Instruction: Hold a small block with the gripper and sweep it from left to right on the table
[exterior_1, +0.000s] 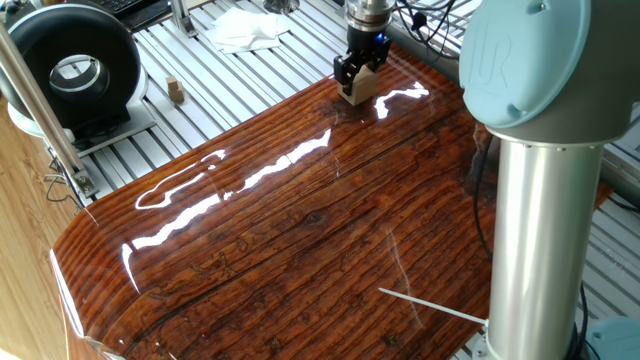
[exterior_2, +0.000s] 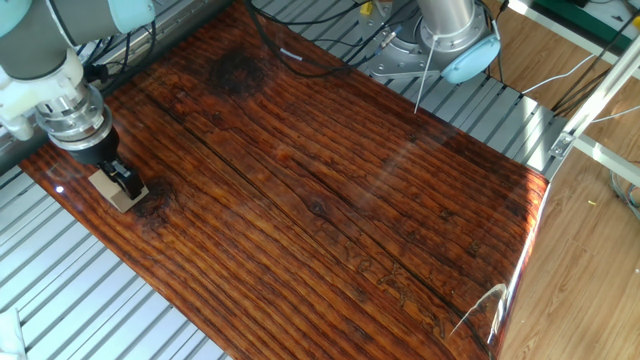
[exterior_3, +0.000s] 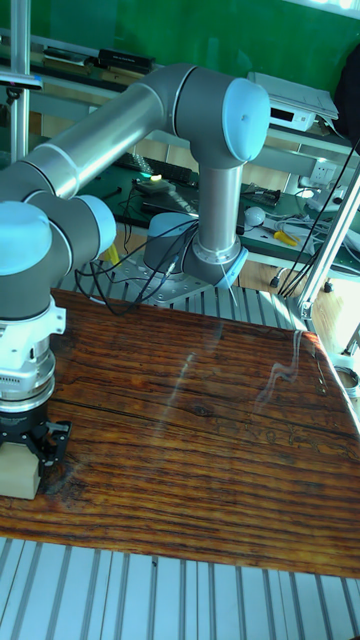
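Note:
The small block (exterior_1: 363, 86), a light-tan wooden cube, rests on the table (exterior_1: 300, 230) near its far corner. My gripper (exterior_1: 358, 76) comes straight down on it, black fingers shut on the cube's sides. In the other fixed view the block (exterior_2: 110, 190) sits at the left end of the table (exterior_2: 330, 180), close to the edge, with the gripper (exterior_2: 115, 181) clamped on it. The tall view shows the block (exterior_3: 19, 472) under the gripper (exterior_3: 24, 450) at the left of the table (exterior_3: 200, 440).
A tiny light-tan wooden piece (exterior_1: 176, 91), a white cloth (exterior_1: 245, 28) and a black round device (exterior_1: 75, 65) lie on the silver slatted surface beyond the board. The arm's column (exterior_1: 540, 200) stands at the right, over its base (exterior_2: 440, 40).

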